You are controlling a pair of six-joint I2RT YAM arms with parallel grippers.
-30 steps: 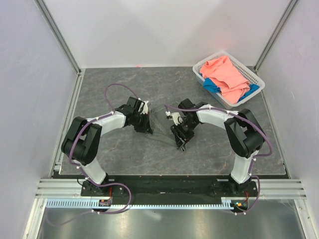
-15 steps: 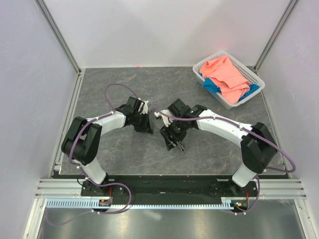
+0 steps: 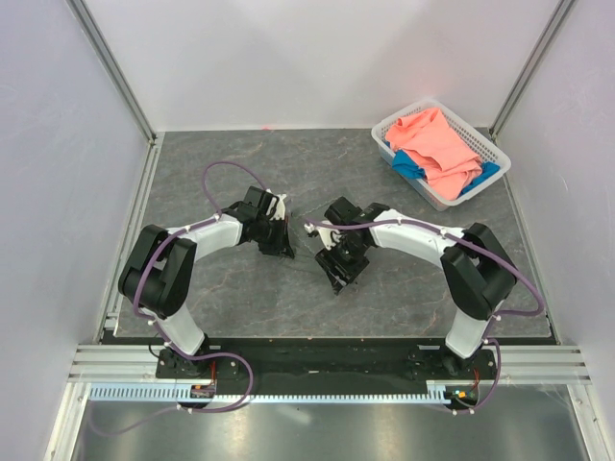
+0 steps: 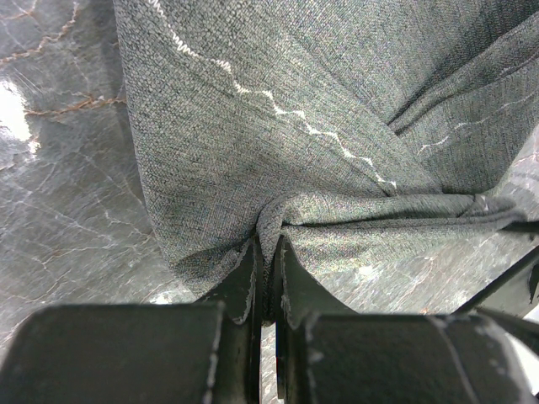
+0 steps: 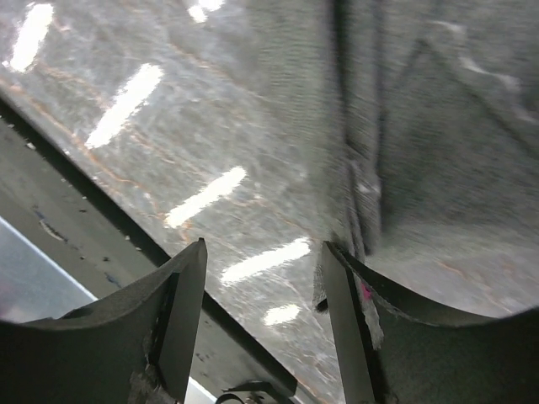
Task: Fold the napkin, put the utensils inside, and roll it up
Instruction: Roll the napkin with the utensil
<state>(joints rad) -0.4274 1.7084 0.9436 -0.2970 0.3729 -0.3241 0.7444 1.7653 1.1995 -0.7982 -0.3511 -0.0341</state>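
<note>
Napkin (image 4: pixel 295 126) fills the left wrist view, bunched, lying on the bench (image 4: pixel 59 168), one fold pinched in the left tool (image 4: pixel 268 252), whose jaws are clamped on it. In the right wrist view, the right tool (image 5: pixel 261 278) stands wide with only bare bench between; the cloth's edge lies just beside one finger. From above, both tools sit low mid-bench, near each other; a basket (image 3: pixel 492 144) occupies the far right corner.
</note>
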